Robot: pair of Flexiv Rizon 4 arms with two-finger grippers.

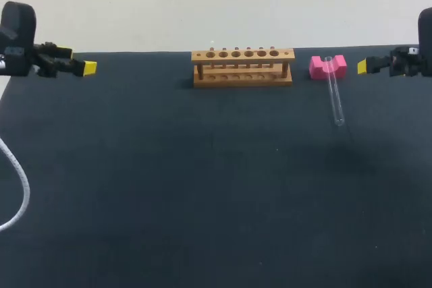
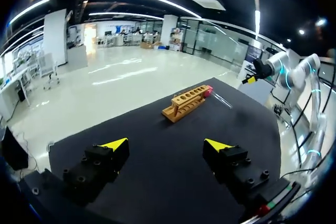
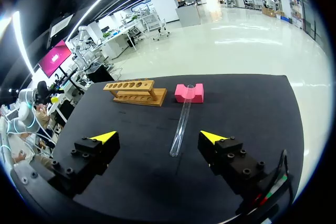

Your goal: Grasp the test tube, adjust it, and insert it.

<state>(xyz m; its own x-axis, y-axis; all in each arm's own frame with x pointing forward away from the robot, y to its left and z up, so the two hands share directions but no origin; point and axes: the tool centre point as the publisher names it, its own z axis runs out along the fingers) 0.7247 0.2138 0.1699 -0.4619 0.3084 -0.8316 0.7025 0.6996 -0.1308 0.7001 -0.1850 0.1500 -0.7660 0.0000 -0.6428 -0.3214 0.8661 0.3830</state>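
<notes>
- test tube [image 3: 181,124]: clear and glass-like, smooth, glossy, with faint highlights along its length.
- test tube rack [image 1: 243,67]: pale brown wood, smooth, matt.
- pink block [image 1: 328,67]: even matt surface; whether it is foam or plastic cannot be told.
- table [image 1: 202,187]: dark, matt, cloth-like cover.
- left gripper [image 2: 165,142] and right gripper [image 3: 158,136]: matt black finger bodies, flat yellow plastic-looking tips.
- cable [image 1: 20,187]: white, textured sheath.

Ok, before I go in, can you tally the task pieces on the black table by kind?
Clear glass test tube: 1
Wooden six-hole test tube rack: 1
Pink notched block: 1
Total: 3
</notes>
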